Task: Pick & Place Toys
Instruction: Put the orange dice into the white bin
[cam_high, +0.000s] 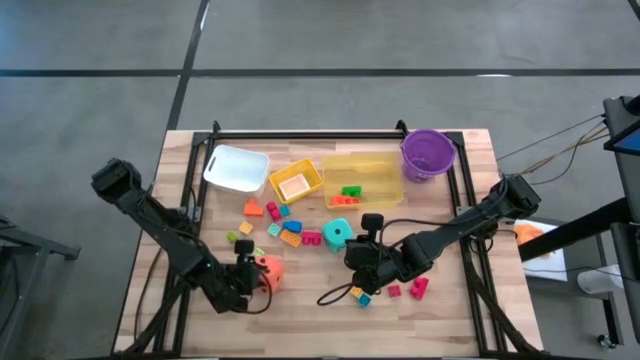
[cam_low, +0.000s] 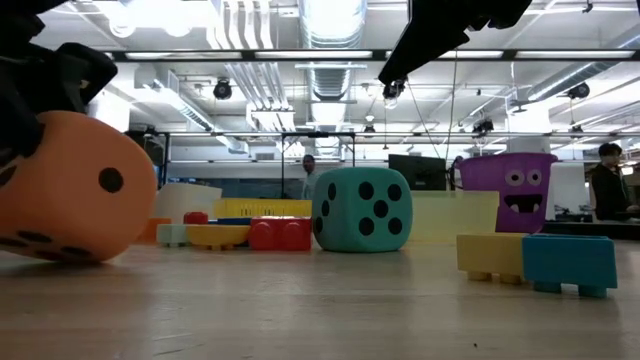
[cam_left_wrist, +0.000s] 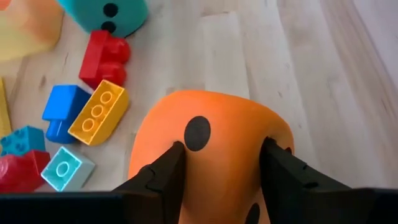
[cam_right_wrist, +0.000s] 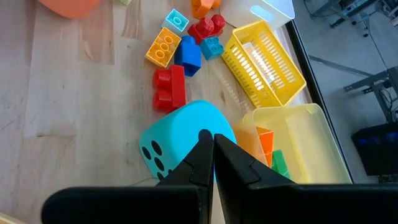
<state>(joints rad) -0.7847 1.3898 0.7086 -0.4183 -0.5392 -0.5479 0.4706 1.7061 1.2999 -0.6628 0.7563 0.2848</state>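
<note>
An orange dotted die (cam_high: 268, 272) (cam_low: 70, 190) sits near the table's front left, with my left gripper (cam_high: 255, 275) (cam_left_wrist: 224, 152) shut on it. A teal dotted die (cam_high: 338, 234) (cam_low: 362, 210) rests flat on the table at mid-table. My right gripper (cam_high: 355, 252) (cam_right_wrist: 213, 155) hangs shut above and just right of the teal die (cam_right_wrist: 180, 140), touching nothing. Several bright bricks (cam_high: 285, 230) lie left of the teal die. A few more bricks (cam_high: 415, 288) lie near the front right. My left gripper pinches the orange die between its two fingers, one finger (cam_left_wrist: 168, 165) on each of two opposite sides (cam_left_wrist: 186, 134). The fingers slant down from the table's left. The die is tilted; whether its lower edge (cam_low: 60, 258) rests on the table or hangs just clear, I cannot tell.
Along the far edge stand a clear bin (cam_high: 237, 167), a yellow slotted basket (cam_high: 296, 183), a yellow see-through bin (cam_high: 362, 180) with some bricks inside, and a purple bucket (cam_high: 428, 153). A black cable (cam_high: 335, 295) lies on the wood near the front. A black frame (cam_high: 300, 133) rims the table.
</note>
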